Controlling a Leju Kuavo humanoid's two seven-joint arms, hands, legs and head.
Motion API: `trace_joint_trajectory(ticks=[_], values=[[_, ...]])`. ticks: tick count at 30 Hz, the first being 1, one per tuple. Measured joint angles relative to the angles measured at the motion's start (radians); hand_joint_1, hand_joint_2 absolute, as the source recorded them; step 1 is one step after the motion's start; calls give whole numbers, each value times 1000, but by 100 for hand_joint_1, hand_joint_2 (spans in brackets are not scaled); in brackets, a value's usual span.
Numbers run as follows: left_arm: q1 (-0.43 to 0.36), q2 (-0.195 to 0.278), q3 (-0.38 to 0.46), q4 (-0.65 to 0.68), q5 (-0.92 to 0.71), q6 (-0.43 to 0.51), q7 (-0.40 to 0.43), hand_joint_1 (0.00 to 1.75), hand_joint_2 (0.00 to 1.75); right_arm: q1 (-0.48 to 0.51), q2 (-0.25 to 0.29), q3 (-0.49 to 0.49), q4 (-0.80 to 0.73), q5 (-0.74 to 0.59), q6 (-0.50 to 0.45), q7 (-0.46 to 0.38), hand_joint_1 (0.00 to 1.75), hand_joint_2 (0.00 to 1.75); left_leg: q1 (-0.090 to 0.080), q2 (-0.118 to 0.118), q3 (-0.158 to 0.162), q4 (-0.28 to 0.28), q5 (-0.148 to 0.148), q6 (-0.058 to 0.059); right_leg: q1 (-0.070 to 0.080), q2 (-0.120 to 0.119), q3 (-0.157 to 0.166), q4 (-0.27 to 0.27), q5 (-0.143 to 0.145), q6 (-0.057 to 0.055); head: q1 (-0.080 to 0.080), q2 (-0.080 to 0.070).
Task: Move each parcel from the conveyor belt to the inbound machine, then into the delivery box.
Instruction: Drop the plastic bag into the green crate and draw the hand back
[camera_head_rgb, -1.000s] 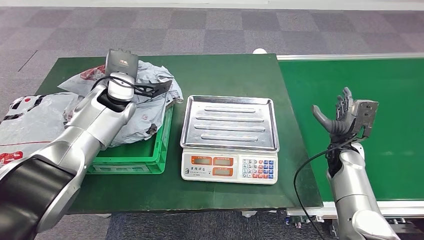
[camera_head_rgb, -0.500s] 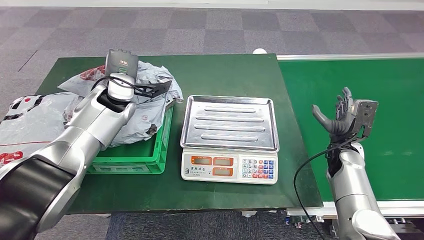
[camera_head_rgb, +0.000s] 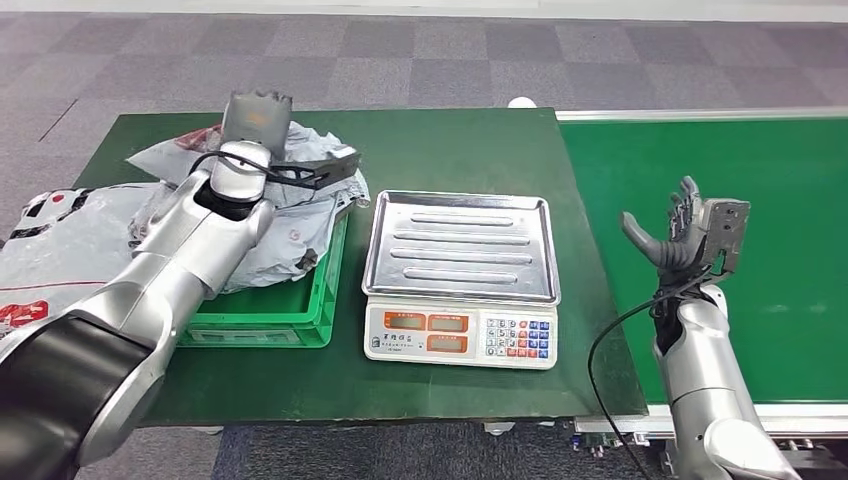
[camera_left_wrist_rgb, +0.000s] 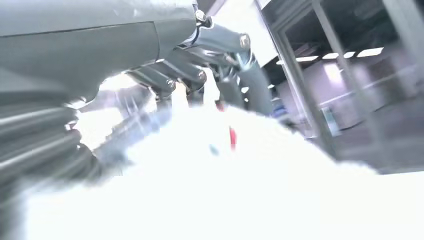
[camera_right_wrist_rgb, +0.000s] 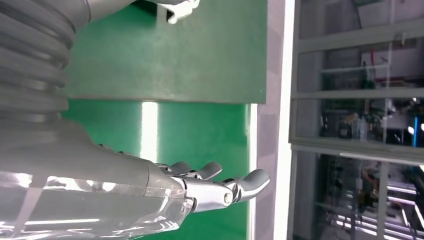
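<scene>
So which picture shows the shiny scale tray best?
The head view. There the scale's steel tray shows whole, from above, with nothing on it, between the green crate and the conveyor belt. The left wrist view is glare-washed; the right wrist view looks over green surfaces.

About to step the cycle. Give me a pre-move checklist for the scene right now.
1. Scale tray free of parcels: ok.
2. Conveyor belt has a parcel in reach: not ok, bare green in view.
3. Right hand empty, fingers apart above the belt: ok.
4. Left hand released from the grey parcels: cannot tell, wrist view washed out.
5. Parcels seated inside the green crate: not ok, they spill over its rim.
</scene>
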Motion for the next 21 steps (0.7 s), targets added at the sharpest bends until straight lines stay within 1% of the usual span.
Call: trace_joint_trajectory(ticks=[3,6,17,21], values=[[-5,-30,45,-1,14,22,-7,0,175,-1,8,0,7,6,1,3,0,175,0,-1,0,0,0,0,-1,0,0,0,0,0,0,0],[-6,-43,68,-3,16,26,-9,0,175,-1,11,0,11,6,1,3,0,175,-1,0,0,0,0,0,-1,0,0,0,0,0,0,0],[-6,-50,93,-3,17,27,-11,0,175,-3,12,0,17,7,-2,3,0,175,0,0,0,0,0,0,0,0,0,0,0,0,0,0],[-6,-51,107,-3,25,29,-25,0,175,-4,14,0,19,11,-5,3,0,175,0,0,0,0,0,0,0,0,0,0,0,0,0,0]])
